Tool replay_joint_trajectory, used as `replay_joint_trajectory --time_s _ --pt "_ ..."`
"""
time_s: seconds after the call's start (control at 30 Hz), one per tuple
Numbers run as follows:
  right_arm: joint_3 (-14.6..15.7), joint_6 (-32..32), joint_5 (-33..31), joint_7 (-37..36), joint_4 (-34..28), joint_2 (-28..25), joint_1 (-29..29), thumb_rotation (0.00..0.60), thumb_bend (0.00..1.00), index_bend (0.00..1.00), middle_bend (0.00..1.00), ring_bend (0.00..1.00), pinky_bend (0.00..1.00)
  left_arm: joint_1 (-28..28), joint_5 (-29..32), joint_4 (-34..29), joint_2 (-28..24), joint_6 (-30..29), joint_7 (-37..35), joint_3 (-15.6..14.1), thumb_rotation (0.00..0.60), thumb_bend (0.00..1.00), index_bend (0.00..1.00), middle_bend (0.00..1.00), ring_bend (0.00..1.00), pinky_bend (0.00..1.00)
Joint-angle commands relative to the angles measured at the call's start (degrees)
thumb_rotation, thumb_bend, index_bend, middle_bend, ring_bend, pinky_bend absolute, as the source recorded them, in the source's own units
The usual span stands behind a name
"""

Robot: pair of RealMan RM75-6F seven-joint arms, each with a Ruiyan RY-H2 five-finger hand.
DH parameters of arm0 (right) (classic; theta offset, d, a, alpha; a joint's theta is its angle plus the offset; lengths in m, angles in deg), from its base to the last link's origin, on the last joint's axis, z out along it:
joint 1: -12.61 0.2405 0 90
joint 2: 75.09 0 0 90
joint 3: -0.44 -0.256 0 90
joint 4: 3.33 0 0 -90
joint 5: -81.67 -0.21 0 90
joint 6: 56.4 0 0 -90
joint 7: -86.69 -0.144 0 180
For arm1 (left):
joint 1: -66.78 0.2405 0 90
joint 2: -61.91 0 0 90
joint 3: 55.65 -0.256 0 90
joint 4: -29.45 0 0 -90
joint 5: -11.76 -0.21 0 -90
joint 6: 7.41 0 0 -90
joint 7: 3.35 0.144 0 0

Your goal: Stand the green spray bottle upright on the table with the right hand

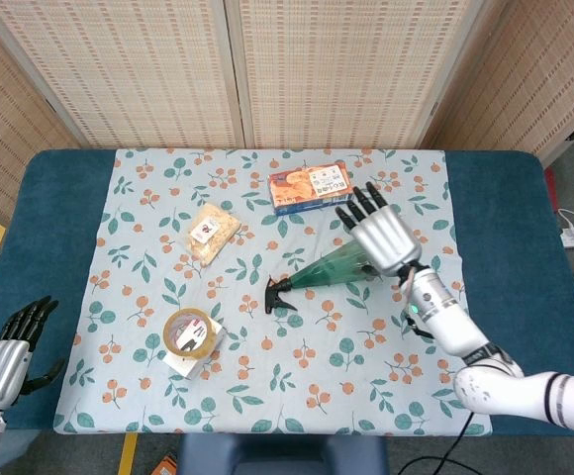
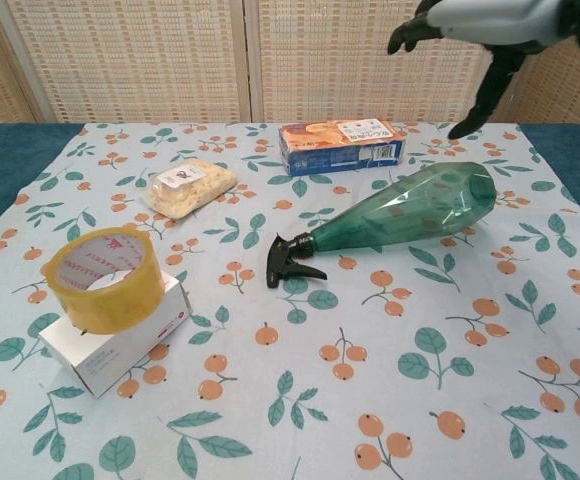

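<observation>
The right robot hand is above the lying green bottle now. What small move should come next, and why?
Probably lower the right robot hand onto the wide body of the green spray bottle. In the chest view the hand hangs open, clearly above the bottle and touching nothing, while the bottle lies on its side on the tablecloth. It must be gripped before it can be stood upright.

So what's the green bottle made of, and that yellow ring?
The bottle looks like clear green plastic: the cloth pattern shows through it and its facets glint. Its nozzle looks matte black plastic. The ring seems a roll of glossy, see-through yellowish tape.
</observation>
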Motion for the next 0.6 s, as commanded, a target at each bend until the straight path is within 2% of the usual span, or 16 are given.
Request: replay_joint_trajectory --time_s 0.03,0.2,0.43,0.6 --pt "2.2 1.2 -6.0 4.0 -0.1 5.7 5.4 0.6 0.0 0.13 0.15 0.0 0.08 0.0 -0.1 0.0 0.0 0.0 -0.2 0.0 0.6 0.28 0.0 0.0 0.0 0.09" --pt "3.4 3.2 -9.6 3.7 1.4 8.9 7.4 0.6 0.0 0.15 0.16 0.0 0.09 -0.1 0.1 -0.1 -0.1 0.2 -0.7 0.0 0.6 0.28 0.0 0.0 0.0 0.09" --pt "5.5 4.4 -12.2 4.8 3.2 10.7 9.0 0.6 0.0 0.2 0.18 0.0 0.09 -0.1 -0.1 -0.3 -0.2 0.2 -0.8 -0.1 0.6 0.28 0.0 0.0 0.0 0.09" --pt "7.5 3.5 -13.0 3.0 8.6 14.0 9.8 0.6 0.0 0.22 0.19 0.0 0.09 -0.2 -0.2 -0.4 -0.3 0.2 -1.1 -0.1 0.6 0.28 0.0 0.0 0.0 0.09"
